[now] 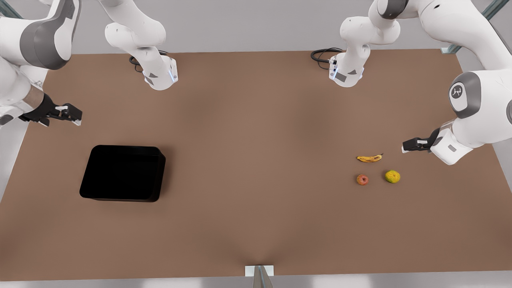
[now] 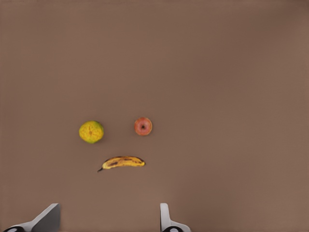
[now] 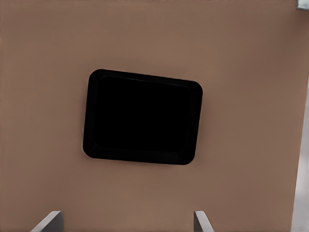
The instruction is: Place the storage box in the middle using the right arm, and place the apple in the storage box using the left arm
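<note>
The black storage box [image 1: 158, 176] sits on the brown table at the front view's left, also in the right wrist view [image 3: 195, 121]. My right gripper [image 1: 74, 115] hovers above and behind it at the table's left edge, its fingers [image 3: 49, 220] open and holding nothing. The small red-orange apple [image 1: 362, 179] lies at the front view's right, seen too in the left wrist view [image 2: 143, 126]. My left gripper [image 1: 407, 146] hangs above the table just right of the fruits, fingers [image 2: 167, 220] spread open and apart from the apple.
A spotted banana [image 1: 369, 158] and a yellow-green round fruit [image 1: 392, 176] lie close to the apple. Both arm bases [image 1: 160, 76] [image 1: 347, 74] stand at the far edge with black cables. A white bracket [image 1: 259, 271] sits at the near edge.
</note>
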Action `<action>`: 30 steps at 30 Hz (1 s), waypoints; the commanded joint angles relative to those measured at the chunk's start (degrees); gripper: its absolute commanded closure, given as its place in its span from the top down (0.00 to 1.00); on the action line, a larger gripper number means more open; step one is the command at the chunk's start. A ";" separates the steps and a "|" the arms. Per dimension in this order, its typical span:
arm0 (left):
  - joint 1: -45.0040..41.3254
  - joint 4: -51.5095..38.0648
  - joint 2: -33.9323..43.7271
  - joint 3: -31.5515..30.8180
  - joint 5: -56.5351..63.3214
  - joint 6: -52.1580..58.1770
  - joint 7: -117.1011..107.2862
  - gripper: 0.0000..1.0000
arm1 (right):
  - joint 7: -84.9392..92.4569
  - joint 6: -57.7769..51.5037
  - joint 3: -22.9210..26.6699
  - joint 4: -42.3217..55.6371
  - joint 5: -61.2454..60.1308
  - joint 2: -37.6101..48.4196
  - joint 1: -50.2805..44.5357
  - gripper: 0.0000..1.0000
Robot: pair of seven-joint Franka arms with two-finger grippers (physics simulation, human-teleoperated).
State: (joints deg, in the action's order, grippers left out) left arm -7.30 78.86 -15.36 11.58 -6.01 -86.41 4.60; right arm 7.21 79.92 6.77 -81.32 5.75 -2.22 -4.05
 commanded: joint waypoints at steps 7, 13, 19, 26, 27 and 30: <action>0.00 -0.03 0.07 -0.07 -0.05 -0.34 1.55 1.00 | 14.49 9.98 3.06 1.26 0.32 -15.62 11.87 1.00; 0.00 -0.03 0.07 -0.07 0.03 -0.16 1.55 1.00 | 18.46 33.71 7.20 -16.40 -7.06 -17.12 11.35 1.00; 0.00 -0.03 0.07 -0.07 0.03 -0.16 1.55 1.00 | 16.88 55.78 8.08 -32.84 -11.90 -15.62 11.00 1.00; 0.00 -0.03 0.07 -0.16 -0.05 -0.25 1.64 1.00 | 16.96 56.75 10.19 -32.85 -11.90 -20.54 11.09 1.00; 0.00 0.06 0.07 -0.16 -0.05 -0.25 1.64 1.00 | 17.05 56.75 10.19 -32.32 -11.99 -22.03 11.09 1.00; 0.00 0.06 0.07 -0.16 -0.05 -0.16 1.64 1.00 | 16.88 56.67 10.37 -32.05 -12.07 -24.76 11.09 1.00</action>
State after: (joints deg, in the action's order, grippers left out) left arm -7.30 78.89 -15.36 11.41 -6.08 -86.62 5.91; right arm 20.09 133.75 17.12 -113.45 -6.14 -26.50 7.03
